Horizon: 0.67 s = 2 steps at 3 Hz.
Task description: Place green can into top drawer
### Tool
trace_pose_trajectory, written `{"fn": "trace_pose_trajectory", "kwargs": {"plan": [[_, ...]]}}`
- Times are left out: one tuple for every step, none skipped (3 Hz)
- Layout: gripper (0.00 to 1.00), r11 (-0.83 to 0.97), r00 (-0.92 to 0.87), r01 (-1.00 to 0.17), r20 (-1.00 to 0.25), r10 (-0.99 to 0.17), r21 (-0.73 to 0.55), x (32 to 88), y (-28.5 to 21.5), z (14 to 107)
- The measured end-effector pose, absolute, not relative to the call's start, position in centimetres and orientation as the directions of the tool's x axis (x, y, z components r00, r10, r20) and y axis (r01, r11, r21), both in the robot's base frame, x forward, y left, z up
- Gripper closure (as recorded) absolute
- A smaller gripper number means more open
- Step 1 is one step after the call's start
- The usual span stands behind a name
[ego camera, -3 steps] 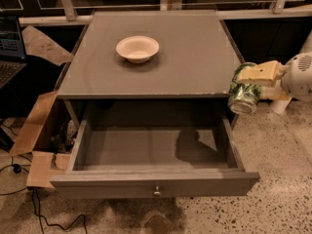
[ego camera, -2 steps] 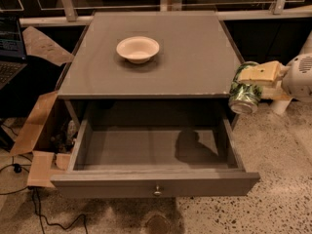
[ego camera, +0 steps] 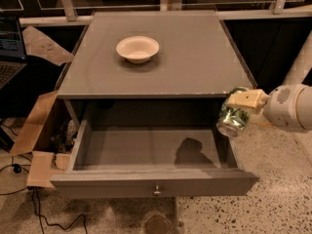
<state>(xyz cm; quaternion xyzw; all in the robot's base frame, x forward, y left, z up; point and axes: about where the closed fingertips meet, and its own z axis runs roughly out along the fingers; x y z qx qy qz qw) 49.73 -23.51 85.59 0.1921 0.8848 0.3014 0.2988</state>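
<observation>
Claw [ego camera: 242, 104] pinches the green can [ego camera: 233, 118], tilted with one silver end pointing down. It hangs in the air just over the right wall of the top drawer [ego camera: 122, 183], not yet above the drawer floor. The drawer stands open with nothing inside, so the likely next step is to shift left past that wall, lower, then release. The bowl [ego camera: 138, 48] sits toward the bench [ego camera: 195, 57] back edge, well apart. A cardboard box [ego camera: 36, 130] lies off the left edge, no obstacle.
</observation>
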Motion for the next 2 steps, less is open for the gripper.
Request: {"fn": "trace_pose_trajectory", "kwargs": {"plan": [[1.00,0.727,-0.785,0.191,-0.342,0.516,0.659,48.9,-21.7,81.9],[1.00,0.718,-0.824,0.207,-0.278,0.495,0.664,48.6,-19.7,78.9]]}}
